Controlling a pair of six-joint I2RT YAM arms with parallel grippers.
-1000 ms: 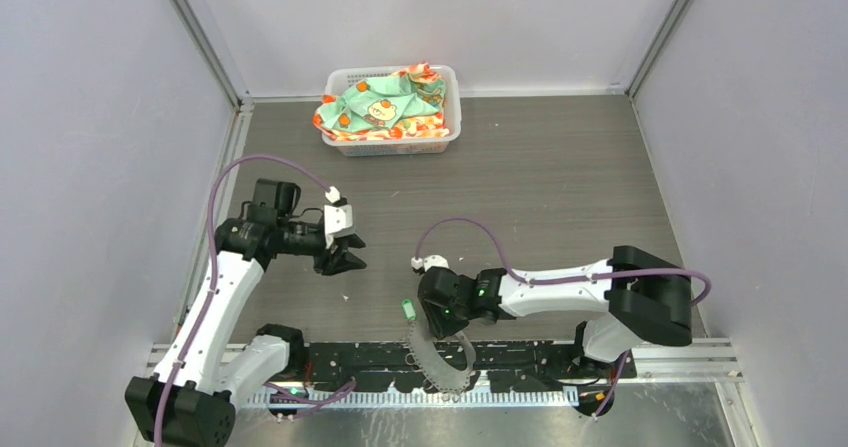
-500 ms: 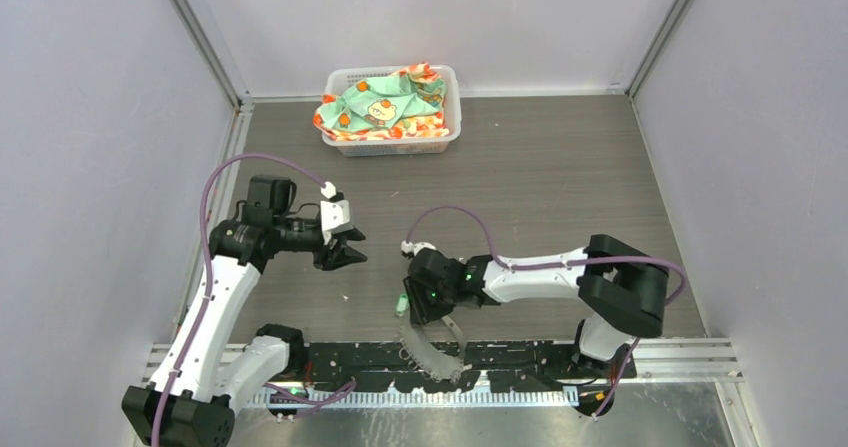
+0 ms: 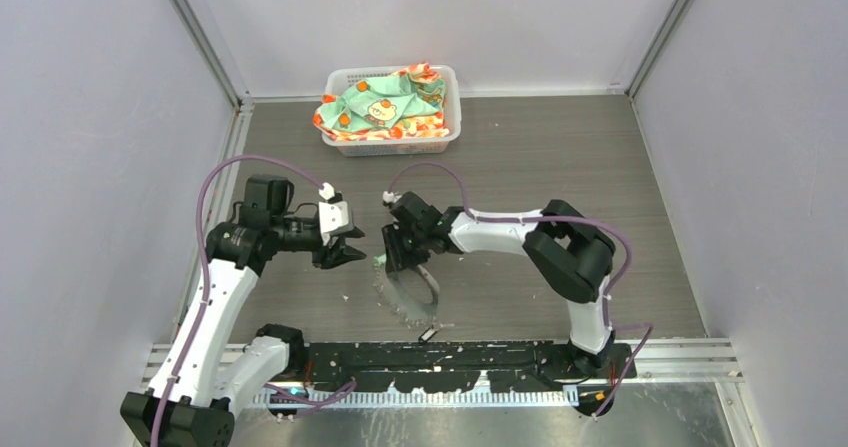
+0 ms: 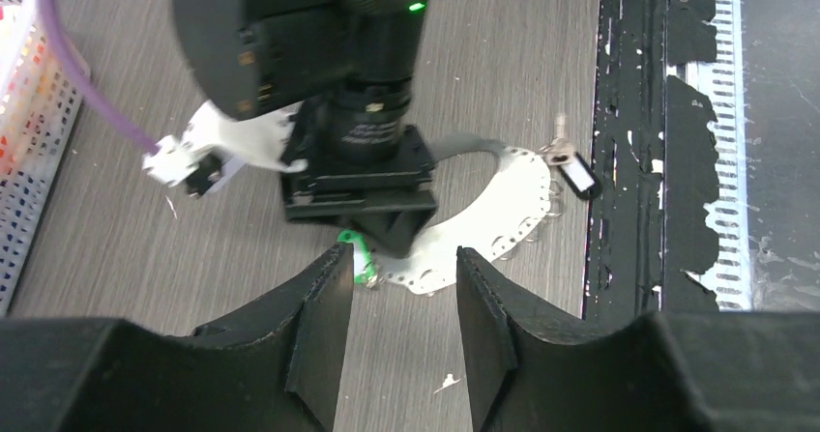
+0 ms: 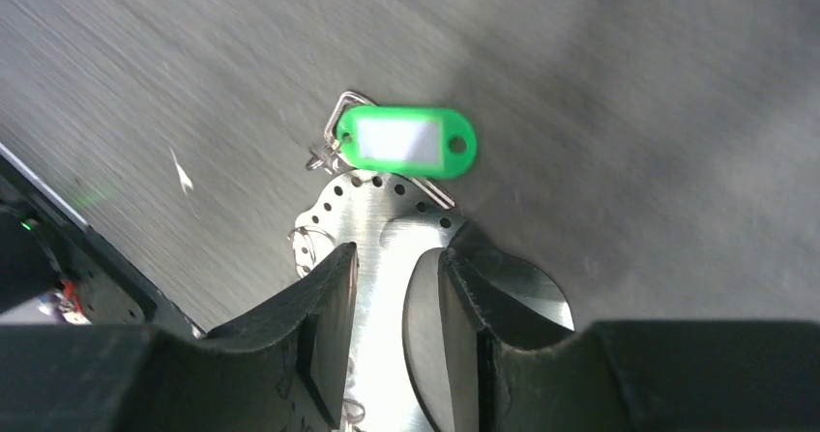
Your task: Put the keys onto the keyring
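Two keys and the keyring (image 4: 517,190) all lie on the table (image 3: 560,167), none of them lifted clear. The right gripper (image 5: 395,258) points down onto one end of the ring, its jaws a narrow gap apart with the perforated metal band running between them; whether they pinch the band or merely straddle it cannot be told. The green key (image 5: 411,142) lies just beyond those fingertips, its wire loop touching the ring's edge; whether it is threaded through a hole cannot be told. The black key (image 4: 578,175) lies at the ring's other end, beside the black strip at the near edge. The left gripper (image 3: 343,255) hovers about half open and empty, high above the table, well away from the green key. Risks, as judged: the left fingers, closing on the green key, may strike the right fingers, given the tight spacing. A loose hold on the thin, stiff band would let it slip or swing, knocking the green key away. Any drag on the ring may push the black key onto the strip, where it is harder to pick.
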